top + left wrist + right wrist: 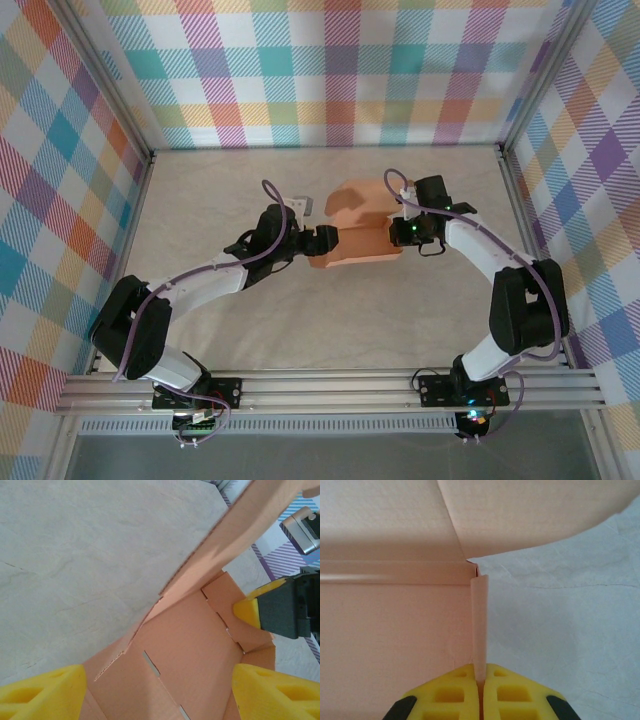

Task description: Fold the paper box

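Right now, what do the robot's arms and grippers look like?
The left arm and right arm are white tubes with black joints, and a purple cable runs along each. The left gripper and right gripper have black bodies and chunky yellow fingers with little hollows in them. A tiny green light glows near the right gripper.

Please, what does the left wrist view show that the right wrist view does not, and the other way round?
Left wrist view: the left gripper open over the paper box, narrow slots cut in a flat panel, and the right gripper's yellow fingertip at a side flap. Right wrist view: the right gripper shut on a thin upright flap, seen edge-on, with a curved flap above. Both: the salmon card and the pale table cover.
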Controlling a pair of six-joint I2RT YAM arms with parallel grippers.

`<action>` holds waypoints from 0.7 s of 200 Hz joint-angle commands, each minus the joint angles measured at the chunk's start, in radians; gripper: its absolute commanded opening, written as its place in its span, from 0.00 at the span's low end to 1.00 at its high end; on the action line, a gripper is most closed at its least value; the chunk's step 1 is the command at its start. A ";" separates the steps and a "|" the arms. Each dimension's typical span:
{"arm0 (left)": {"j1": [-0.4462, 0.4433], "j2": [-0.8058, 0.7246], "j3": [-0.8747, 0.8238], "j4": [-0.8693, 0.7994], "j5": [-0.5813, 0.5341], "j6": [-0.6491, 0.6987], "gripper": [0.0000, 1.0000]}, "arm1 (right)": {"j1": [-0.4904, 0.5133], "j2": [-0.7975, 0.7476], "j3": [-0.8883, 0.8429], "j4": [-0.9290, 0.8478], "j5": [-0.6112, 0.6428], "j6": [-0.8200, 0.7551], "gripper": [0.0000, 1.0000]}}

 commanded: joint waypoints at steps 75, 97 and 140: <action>0.026 -0.019 0.031 0.017 0.014 0.025 0.75 | -0.009 -0.003 0.033 -0.060 -0.174 0.017 0.00; 0.026 -0.024 0.043 0.000 0.034 0.033 0.70 | -0.010 0.007 0.037 -0.075 -0.176 0.023 0.00; 0.001 -0.017 0.094 -0.125 0.017 0.125 0.59 | -0.010 0.042 0.059 -0.105 -0.185 0.035 0.00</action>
